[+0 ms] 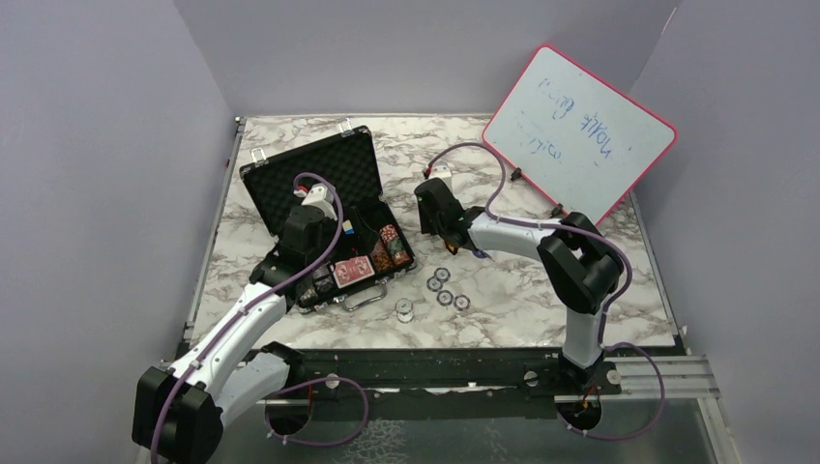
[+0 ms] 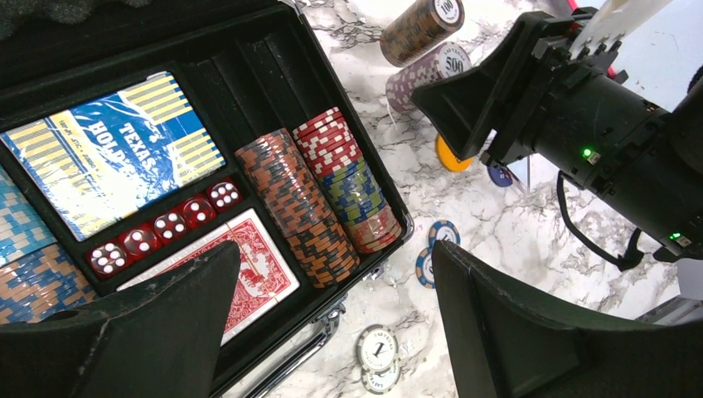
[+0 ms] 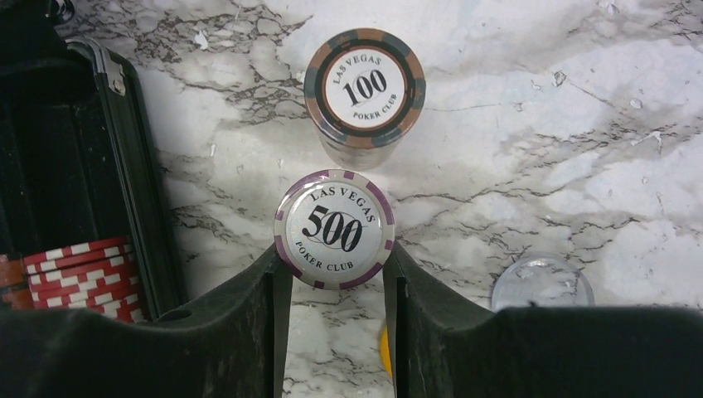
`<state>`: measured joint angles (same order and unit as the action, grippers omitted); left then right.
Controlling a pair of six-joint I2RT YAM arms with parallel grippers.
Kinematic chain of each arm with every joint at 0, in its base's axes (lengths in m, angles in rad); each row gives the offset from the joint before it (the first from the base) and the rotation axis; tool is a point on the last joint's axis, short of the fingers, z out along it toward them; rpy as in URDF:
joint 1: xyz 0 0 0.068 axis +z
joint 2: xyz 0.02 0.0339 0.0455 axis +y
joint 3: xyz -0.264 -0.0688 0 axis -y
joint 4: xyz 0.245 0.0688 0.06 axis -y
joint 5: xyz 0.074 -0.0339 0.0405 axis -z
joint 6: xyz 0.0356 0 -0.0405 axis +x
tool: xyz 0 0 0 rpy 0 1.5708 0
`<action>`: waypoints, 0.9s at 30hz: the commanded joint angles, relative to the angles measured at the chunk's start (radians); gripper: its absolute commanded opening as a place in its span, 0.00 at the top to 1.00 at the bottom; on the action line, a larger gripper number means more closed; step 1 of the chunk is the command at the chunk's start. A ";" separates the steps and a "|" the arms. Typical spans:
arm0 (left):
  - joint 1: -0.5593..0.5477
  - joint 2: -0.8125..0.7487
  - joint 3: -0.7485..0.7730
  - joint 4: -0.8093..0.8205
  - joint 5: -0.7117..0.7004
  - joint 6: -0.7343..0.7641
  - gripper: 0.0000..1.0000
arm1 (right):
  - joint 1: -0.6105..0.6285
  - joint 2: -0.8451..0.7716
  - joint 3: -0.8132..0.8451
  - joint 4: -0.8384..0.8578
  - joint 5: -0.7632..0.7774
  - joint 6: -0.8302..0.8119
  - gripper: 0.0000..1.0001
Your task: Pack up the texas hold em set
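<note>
Right hand (image 3: 334,264) pinches purple 500 chip stack (image 3: 334,225).

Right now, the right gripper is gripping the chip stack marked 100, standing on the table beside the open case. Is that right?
Not quite. The right gripper is gripping the purple stack marked 500; the 100 stack stands just beyond it, untouched. The right wrist view shows this. The rest holds: the gripped stack stands on the table beside the open case.

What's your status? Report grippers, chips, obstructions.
Left gripper open above the case. Right gripper shut on the 500 chip stack. 100 chip stack close beside it; loose chips lie outside.
</note>
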<state>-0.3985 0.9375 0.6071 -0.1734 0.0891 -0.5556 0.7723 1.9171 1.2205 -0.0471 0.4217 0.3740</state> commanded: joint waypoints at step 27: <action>-0.048 -0.094 0.035 0.236 0.585 0.424 0.20 | -0.022 -0.699 -0.131 -0.221 -0.931 -0.158 0.69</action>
<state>-0.4408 0.8955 0.6281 0.0067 0.5404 -0.2512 0.7498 1.2652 1.0813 -0.2920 -0.2466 0.2508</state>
